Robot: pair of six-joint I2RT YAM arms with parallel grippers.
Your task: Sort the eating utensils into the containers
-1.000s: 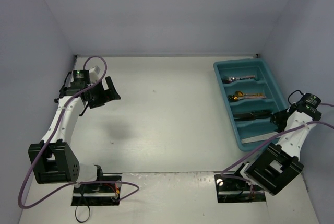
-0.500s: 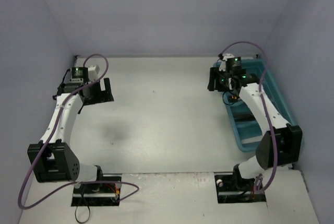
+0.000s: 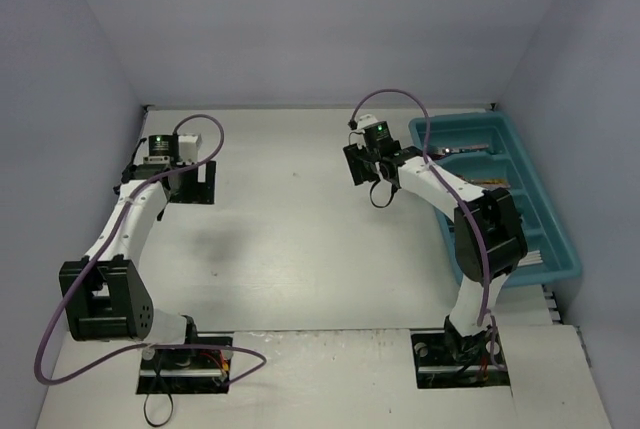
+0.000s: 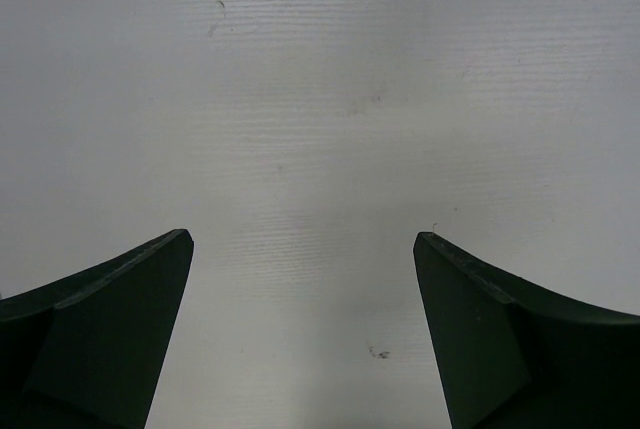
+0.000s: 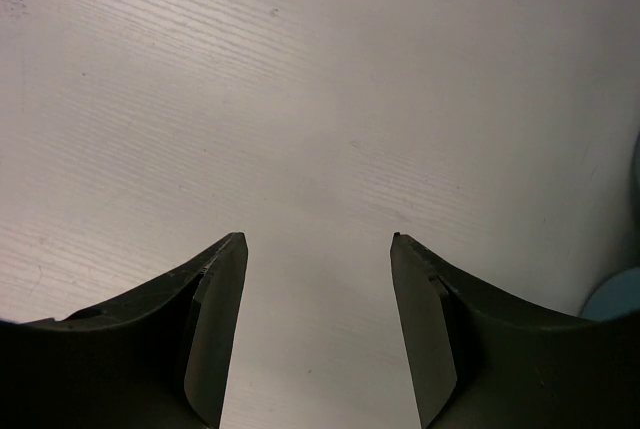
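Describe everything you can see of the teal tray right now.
The tray is a teal, rectangular, plastic-looking organiser with raised walls, split crosswise into long compartments. It lies flat on the table at the far right, angled slightly. Its farthest compartment holds silver cutlery, the next a gold piece. The right arm crosses above its near left part and hides that stretch.

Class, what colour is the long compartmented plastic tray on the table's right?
Teal-blue; the tray shows best in the top external view.

No readable text, no labels, brands, numbers or signs legible in any view
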